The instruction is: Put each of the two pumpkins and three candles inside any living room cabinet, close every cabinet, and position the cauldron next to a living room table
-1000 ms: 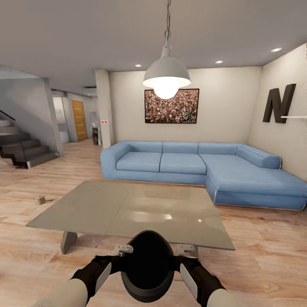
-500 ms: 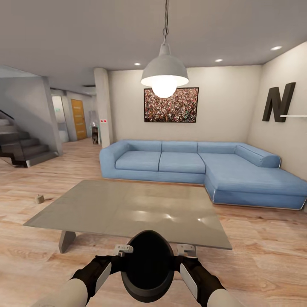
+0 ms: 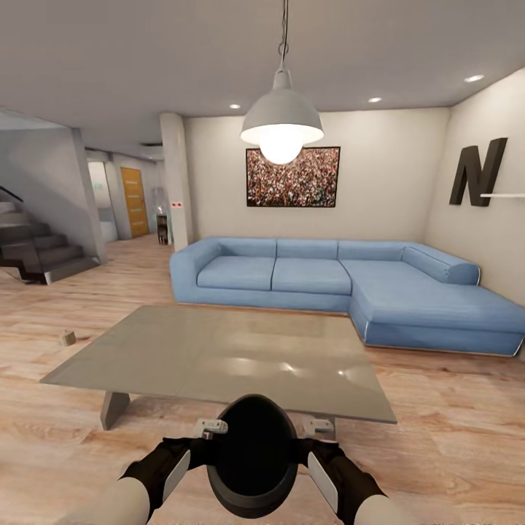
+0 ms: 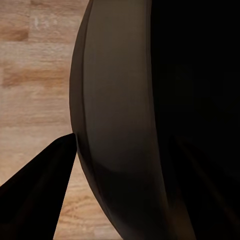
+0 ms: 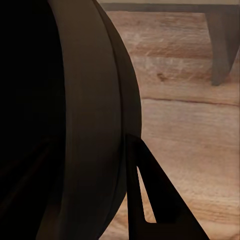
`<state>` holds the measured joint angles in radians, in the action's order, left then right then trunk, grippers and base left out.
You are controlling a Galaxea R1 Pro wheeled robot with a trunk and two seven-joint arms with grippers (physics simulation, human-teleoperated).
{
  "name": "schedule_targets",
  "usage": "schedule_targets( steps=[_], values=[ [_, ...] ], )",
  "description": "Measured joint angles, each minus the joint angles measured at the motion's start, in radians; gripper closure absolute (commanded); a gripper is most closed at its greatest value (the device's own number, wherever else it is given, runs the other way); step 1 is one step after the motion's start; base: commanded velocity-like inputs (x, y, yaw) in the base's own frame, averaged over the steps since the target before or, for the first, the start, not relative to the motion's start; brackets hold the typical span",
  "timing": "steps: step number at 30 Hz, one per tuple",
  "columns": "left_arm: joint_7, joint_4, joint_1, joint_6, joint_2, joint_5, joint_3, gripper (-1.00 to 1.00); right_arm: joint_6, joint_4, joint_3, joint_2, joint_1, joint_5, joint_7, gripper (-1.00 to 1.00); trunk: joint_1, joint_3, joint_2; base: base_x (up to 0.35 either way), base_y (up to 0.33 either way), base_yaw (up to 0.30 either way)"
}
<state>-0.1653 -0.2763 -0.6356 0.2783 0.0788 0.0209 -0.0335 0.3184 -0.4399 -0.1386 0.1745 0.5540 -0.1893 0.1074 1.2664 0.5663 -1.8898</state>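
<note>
Black and rounded, the matte iron-look cauldron (image 3: pixel 253 456) sits at my six o'clock, low in the head view, pinched between both arms. My left gripper (image 3: pixel 195 448) clasps its rim from the nine o'clock side and my right gripper (image 3: pixel 312 448) from the three o'clock side; each is clenched on the cauldron, one dark finger (image 4: pixel 35 192) outside the wall in the left wrist view and another finger (image 5: pixel 155 200) outside it in the right wrist view. Beneath the pot runs light wooden plank floor (image 3: pixel 452 437).

Just beyond the cauldron, at twelve o'clock, stands the low grey rectangular table (image 3: pixel 219 354) with a glossy top; its near edge is close to the pot, not touching it as far as I can tell. At ten o'clock, on the floor left of the table, lies a small pale squat candle (image 3: pixel 68 337).

Farther off, a blue L-shaped fabric sofa (image 3: pixel 328 284) lines the back wall, under a speckled framed picture (image 3: pixel 292 177). A white dome pendant lamp (image 3: pixel 282 124) hangs lit above the table. Dark stairs (image 3: pixel 33 251) rise at nine o'clock.
</note>
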Motion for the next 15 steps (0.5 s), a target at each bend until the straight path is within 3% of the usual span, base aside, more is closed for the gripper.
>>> schedule_targets(
  steps=[15],
  values=[
    [0.0, 0.0, 0.0, 0.001, 0.0, -0.001, 0.0, 1.0, 0.003, -0.002, -0.001, 0.0, 0.0, 0.0, 0.001, 1.0, 0.058, 0.054, -0.105, 0.0, 0.0, 0.0]
  ],
)
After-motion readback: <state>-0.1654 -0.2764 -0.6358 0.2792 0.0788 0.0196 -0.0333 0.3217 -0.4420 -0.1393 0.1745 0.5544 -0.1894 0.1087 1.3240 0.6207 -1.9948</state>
